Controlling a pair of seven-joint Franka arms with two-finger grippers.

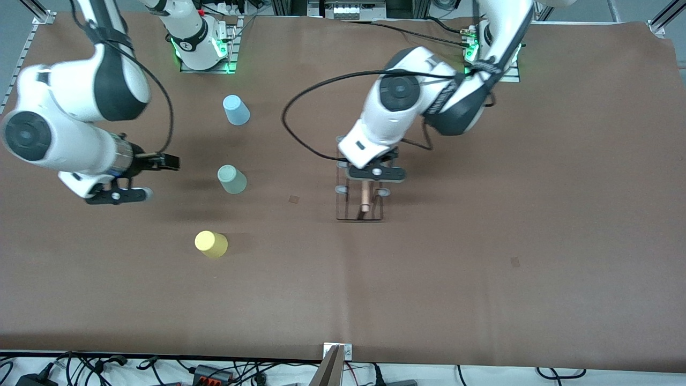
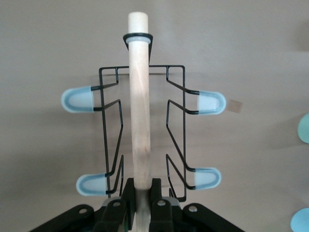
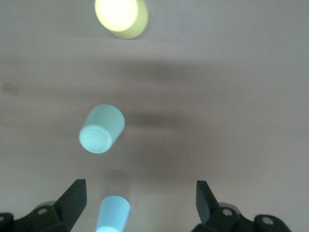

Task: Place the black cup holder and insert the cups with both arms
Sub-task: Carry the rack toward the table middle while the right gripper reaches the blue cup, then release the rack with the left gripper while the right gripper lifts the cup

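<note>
The black cup holder [image 1: 360, 206] [image 2: 176, 104] is on its side at the middle of the table, its wooden rod [image 2: 140, 121] on top. My left gripper [image 1: 370, 179] [image 2: 141, 186] is over it from above and shut on that rod. I cannot tell whether the holder's base touches the table. Three cups stand in a line toward the right arm's end: the light blue cup [image 1: 236, 110] [image 3: 113, 215], the mint cup [image 1: 232, 179] [image 3: 101, 128] and the yellow cup [image 1: 211, 244] [image 3: 120, 17]. My right gripper [image 1: 120, 194] [image 3: 141, 198] hangs open and empty over the table beside the mint cup.
The brown table cover [image 1: 482, 268] carries two small tape marks, one [image 1: 294, 199] between the cups and the holder, another [image 1: 515, 261] toward the left arm's end. Cables lie along the table's front edge [image 1: 214, 370]. Both arm bases stand at the back.
</note>
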